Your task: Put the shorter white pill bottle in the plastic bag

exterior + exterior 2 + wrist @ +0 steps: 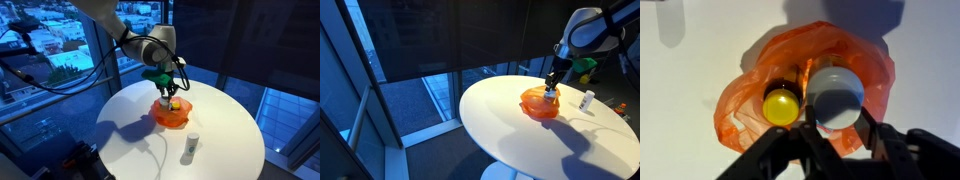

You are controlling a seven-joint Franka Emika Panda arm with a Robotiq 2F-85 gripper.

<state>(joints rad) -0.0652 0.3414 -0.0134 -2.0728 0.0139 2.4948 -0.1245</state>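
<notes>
Materials and finishes
Bag (745, 100): thin orange plastic, crinkled, glossy. Short white bottle (835, 95) above bag: smooth matt plastic. Table (680, 70) beneath bag: smooth, matt.

The shorter white pill bottle (835, 93), squat and white-capped, stood upright over the open mouth of the plastic bag (740, 110), which lay orange-red, shiny and crumpled; my claw (840, 128) gripped the bottle's sides.
</notes>
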